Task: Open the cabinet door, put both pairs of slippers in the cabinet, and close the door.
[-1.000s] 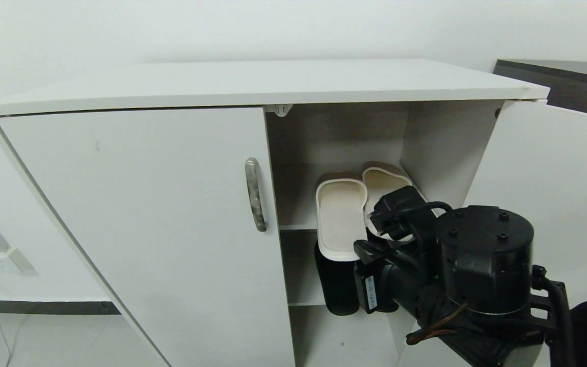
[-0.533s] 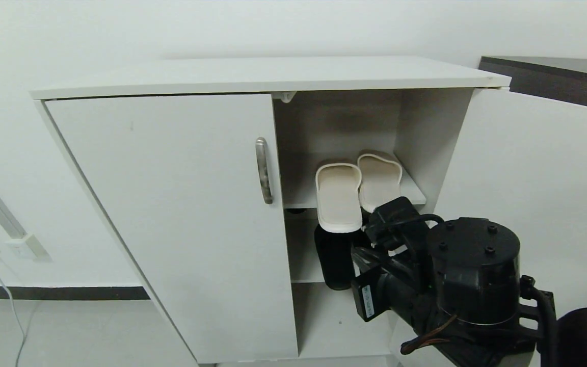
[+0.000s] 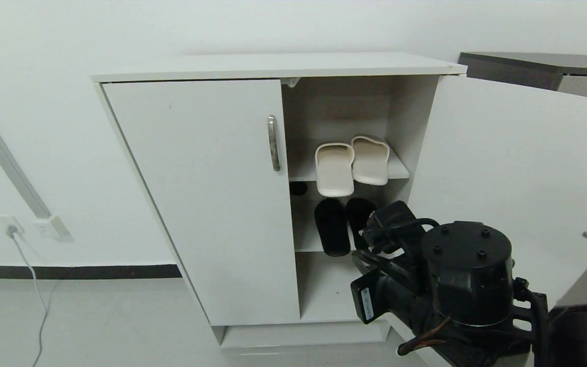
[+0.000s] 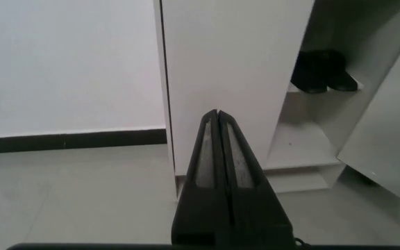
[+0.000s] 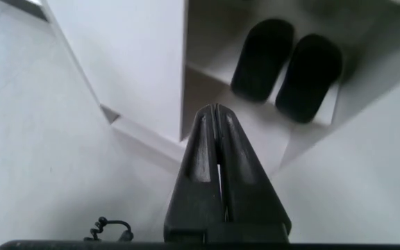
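Note:
The white cabinet (image 3: 273, 63) stands against the wall. Its right door (image 3: 507, 168) is swung wide open and its left door (image 3: 207, 193) is closed. A pair of white slippers (image 3: 350, 160) lies on the upper shelf. A pair of black slippers (image 3: 342, 224) lies on the shelf below, heels outward. My right arm (image 3: 456, 275) hangs in front of the open half, low down. My right gripper (image 5: 217, 110) is shut and empty, some way short of the black slippers (image 5: 287, 62). My left gripper (image 4: 217, 114) is shut and empty, facing the closed door (image 4: 235, 62).
The open door juts out to the right, close beside my right arm. A wall socket with a cable (image 3: 10, 229) sits low on the wall at the left. A grey unit (image 3: 538, 69) stands behind the cabinet on the right. Bare floor (image 3: 95, 326) lies in front.
The whole head view has shifted: the cabinet now looks smaller and farther off, so the camera has backed away. The black slippers and bottom shelf now show more fully.

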